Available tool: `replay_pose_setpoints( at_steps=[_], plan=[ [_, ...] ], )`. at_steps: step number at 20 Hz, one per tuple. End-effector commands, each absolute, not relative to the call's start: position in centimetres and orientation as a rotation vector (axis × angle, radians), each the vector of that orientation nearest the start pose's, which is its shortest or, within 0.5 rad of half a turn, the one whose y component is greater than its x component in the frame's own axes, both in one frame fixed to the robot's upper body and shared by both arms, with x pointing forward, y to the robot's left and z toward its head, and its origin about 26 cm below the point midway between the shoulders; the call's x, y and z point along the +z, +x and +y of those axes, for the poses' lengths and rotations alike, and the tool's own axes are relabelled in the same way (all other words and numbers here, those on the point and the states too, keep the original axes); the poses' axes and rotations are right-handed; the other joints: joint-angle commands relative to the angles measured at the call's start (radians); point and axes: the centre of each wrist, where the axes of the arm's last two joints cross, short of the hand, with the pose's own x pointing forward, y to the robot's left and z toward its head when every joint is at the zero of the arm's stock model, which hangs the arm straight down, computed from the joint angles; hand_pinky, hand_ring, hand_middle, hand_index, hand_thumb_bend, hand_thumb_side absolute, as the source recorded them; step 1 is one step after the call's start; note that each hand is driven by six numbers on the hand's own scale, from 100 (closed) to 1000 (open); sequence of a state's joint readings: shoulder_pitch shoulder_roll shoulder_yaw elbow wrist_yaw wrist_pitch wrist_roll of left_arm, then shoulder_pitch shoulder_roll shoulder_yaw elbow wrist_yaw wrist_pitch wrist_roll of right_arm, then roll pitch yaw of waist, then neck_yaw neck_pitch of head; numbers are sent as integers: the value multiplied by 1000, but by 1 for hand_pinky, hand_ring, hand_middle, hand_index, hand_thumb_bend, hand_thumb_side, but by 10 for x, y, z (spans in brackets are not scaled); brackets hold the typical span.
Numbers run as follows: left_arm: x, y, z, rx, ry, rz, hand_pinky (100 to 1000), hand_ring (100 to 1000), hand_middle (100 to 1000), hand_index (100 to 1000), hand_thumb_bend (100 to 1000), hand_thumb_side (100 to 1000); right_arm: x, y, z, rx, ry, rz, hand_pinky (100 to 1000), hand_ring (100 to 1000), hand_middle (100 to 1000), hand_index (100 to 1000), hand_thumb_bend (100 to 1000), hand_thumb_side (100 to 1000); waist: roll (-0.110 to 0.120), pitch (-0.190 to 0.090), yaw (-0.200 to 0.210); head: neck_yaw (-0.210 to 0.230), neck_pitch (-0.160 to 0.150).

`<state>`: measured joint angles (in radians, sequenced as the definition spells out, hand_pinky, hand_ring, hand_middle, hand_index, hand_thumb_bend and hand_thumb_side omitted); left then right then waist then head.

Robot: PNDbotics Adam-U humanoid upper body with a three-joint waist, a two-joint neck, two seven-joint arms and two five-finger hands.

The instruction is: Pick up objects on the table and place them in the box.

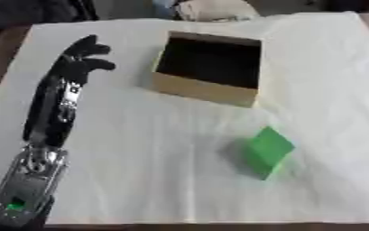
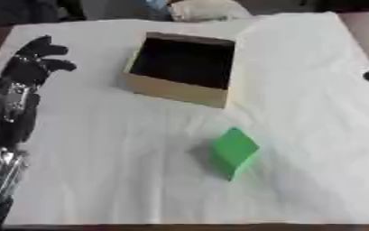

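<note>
Left hand [image 1: 83, 56] left of box [image 1: 207, 88], fingers relaxed, holding nothing. 1 green block [image 1: 268, 151] lies nearer than box, well apart. Looks light, rigid; pinch opposite flat faces.

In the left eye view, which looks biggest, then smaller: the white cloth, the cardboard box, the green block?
Largest to smallest:
1. white cloth, covering nearly the whole table
2. cardboard box
3. green block, though it sits nearer the camera
</note>
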<state>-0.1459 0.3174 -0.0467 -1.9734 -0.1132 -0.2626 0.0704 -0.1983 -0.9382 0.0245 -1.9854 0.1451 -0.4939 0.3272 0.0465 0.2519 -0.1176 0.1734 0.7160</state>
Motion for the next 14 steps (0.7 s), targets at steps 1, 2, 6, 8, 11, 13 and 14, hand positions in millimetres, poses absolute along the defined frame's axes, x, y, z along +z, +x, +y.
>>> replay_pose_setpoints(
  at_steps=[1,2,6,8,11,13,14],
  plan=[
    [154,286,263,-436,234,-2382,831,686,741,913,100,919,255,281,-340,-2279,619,2633,897,876,885,1000,100,154,-6,-13,0,-2,-2],
    [154,286,263,-438,232,-2382,832,686,741,913,100,920,255,282,-340,-2298,615,2621,898,878,886,1000,100,163,-6,-13,0,-3,-3],
    [154,286,263,-444,230,-2381,832,687,742,912,100,920,254,286,-342,-2373,610,2569,901,879,885,1000,100,189,-7,-14,3,-6,-4],
    [154,286,262,-448,227,-2381,832,687,742,912,100,919,253,288,-342,-2404,606,2544,902,879,886,1000,100,201,-8,-14,5,-7,-6],
    [155,286,262,-452,225,-2381,832,687,743,912,100,920,253,291,-343,-2461,606,2493,908,884,888,1000,100,259,-9,-13,7,-8,-6],
    [155,286,262,-457,224,-2380,832,687,742,911,100,920,253,292,-343,-2507,603,2441,913,889,892,1000,100,298,-10,-13,9,-10,-5],
    [155,286,262,-457,223,-2379,832,687,743,911,100,920,253,293,-342,-2528,599,2414,914,890,893,1000,100,311,-10,-13,10,-10,-6]
  ],
)
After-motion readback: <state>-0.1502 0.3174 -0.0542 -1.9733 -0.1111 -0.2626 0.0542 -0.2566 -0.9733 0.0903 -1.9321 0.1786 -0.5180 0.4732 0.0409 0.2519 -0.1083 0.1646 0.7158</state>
